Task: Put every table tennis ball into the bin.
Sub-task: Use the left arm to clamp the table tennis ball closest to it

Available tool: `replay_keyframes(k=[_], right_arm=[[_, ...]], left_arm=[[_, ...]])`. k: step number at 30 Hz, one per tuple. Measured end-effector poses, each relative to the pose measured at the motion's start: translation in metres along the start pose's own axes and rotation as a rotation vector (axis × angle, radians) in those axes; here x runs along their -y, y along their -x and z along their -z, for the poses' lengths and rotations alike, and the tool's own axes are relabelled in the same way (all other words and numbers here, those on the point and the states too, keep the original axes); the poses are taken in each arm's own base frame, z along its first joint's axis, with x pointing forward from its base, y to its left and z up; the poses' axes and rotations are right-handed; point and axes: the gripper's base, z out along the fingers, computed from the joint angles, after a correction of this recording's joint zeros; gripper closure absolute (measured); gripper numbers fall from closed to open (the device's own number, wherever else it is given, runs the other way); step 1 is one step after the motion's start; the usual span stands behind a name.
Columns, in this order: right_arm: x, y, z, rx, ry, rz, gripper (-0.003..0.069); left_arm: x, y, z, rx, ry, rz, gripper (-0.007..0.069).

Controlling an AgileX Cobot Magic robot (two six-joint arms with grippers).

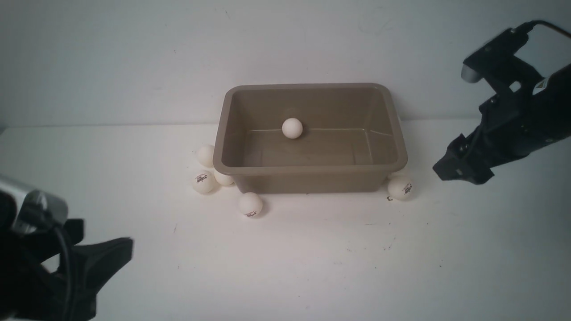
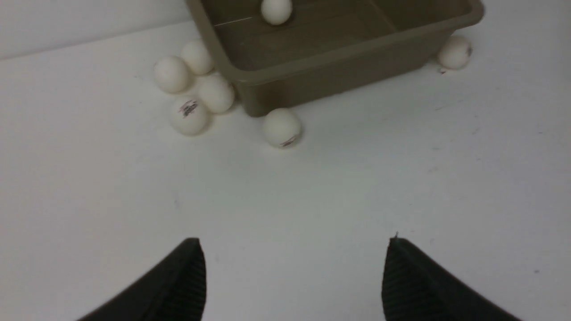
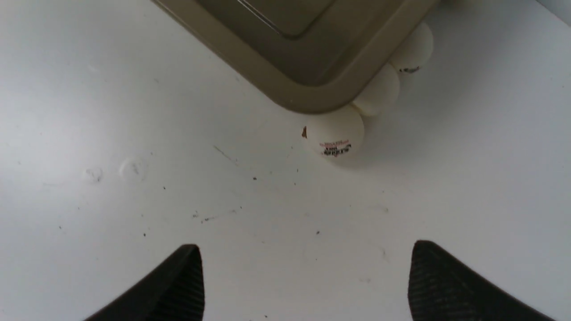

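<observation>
Left fingers [image 2: 178, 285] apart, bin [image 1: 308, 170] holding one ball [image 1: 292, 128]

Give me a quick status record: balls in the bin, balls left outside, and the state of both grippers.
bin: upright, one ball inside
inside ball: at the far wall
left cluster: four balls at the bin's left front corner
front ball: alone, before the front wall
right cluster: three balls tucked by the right front corner
left gripper: fingers open, empty
right gripper: fingers open, empty, facing the right cluster
</observation>
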Motion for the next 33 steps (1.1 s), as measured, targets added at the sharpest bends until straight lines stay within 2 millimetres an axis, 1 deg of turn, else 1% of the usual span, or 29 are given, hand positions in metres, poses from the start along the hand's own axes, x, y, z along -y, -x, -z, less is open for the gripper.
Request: replay_keyframes(k=[1, 2, 5, 7, 9, 11, 15, 16, 18, 21, 22, 23, 26, 30, 31, 33], right_arm=[[-0.001, 0.001, 0.000, 0.013, 0.007, -0.008, 0.0102], [-0.001, 0.001, 0.000, 0.015, 0.008, -0.009, 0.0102], [-0.002, 0.003, 0.000, 0.031, 0.024, -0.016, 0.0102], [-0.003, 0.004, 0.000, 0.042, 0.028, -0.019, 0.0102], [-0.002, 0.006, 0.000, 0.062, 0.028, -0.014, 0.0102], [-0.003, 0.008, 0.000, 0.083, 0.030, -0.014, 0.0102], [-0.003, 0.010, 0.001, 0.114, 0.030, -0.013, 0.0102], [-0.003, 0.011, 0.001, 0.117, 0.029, -0.013, 0.0102], [-0.002, 0.012, 0.001, 0.130, 0.020, -0.004, 0.0102], [-0.002, 0.012, 0.001, 0.137, 0.019, -0.006, 0.0102], [-0.002, 0.012, 0.001, 0.136, 0.018, -0.006, 0.0102], [-0.002, 0.013, 0.001, 0.140, 0.020, -0.008, 0.0102], [-0.002, 0.013, 0.001, 0.143, 0.024, -0.008, 0.0102], [-0.002, 0.013, 0.001, 0.146, 0.027, -0.010, 0.0102], [-0.002, 0.013, 0.001, 0.146, 0.027, -0.011, 0.0102], [-0.003, 0.014, 0.001, 0.150, 0.030, -0.015, 0.0102]], left_arm=[[0.001, 0.007, -0.006, -0.009, -0.048, 0.004, 0.0146], [0.002, 0.010, -0.007, -0.008, -0.062, 0.003, 0.0146], [0.000, 0.027, -0.026, -0.060, -0.160, 0.053, 0.0146], [-0.004, 0.031, -0.039, -0.109, -0.193, 0.080, 0.0146], [-0.011, 0.033, -0.058, -0.183, -0.223, 0.104, 0.0146], [-0.019, 0.030, -0.078, -0.241, -0.227, 0.118, 0.0146], [-0.032, 0.025, -0.101, -0.264, -0.177, 0.125, 0.0146], [-0.033, 0.025, -0.103, -0.260, -0.168, 0.125, 0.0146], [-0.036, 0.021, -0.119, -0.267, -0.140, 0.100, 0.0146], [-0.030, 0.016, -0.139, -0.274, -0.132, 0.050, 0.0146], [-0.028, 0.016, -0.140, -0.273, -0.136, 0.044, 0.0146], [-0.024, 0.013, -0.150, -0.275, -0.132, 0.032, 0.0146], [-0.016, 0.007, -0.166, -0.282, -0.119, 0.028, 0.0146], [-0.014, 0.000, -0.182, -0.294, -0.084, 0.039, 0.0146], [-0.014, -0.001, -0.182, -0.294, -0.081, 0.041, 0.0146], [-0.017, -0.005, -0.192, -0.295, -0.043, 0.053, 0.0146]])
